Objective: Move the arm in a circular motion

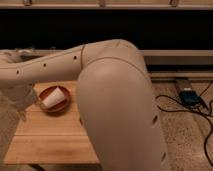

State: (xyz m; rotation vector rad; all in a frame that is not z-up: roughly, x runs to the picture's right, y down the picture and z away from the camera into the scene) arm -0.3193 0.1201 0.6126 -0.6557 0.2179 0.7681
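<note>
The arm point(115, 90) is a very large cream-white robot arm of thick rounded segments with small dark holes. It fills the middle of the camera view and reaches from the lower right across to the far left. It bends down at the left edge, and the narrow gripper point(21, 113) hangs there over the left end of the wooden table point(50, 140). The gripper is to the left of a red-brown bowl point(64, 105) and holds nothing that I can see.
A white cup point(53, 97) lies on its side in the bowl. A dark wall with a pale ledge point(175, 52) runs behind the table. A blue device point(190, 96) and black cables point(202, 117) lie on the speckled floor at the right.
</note>
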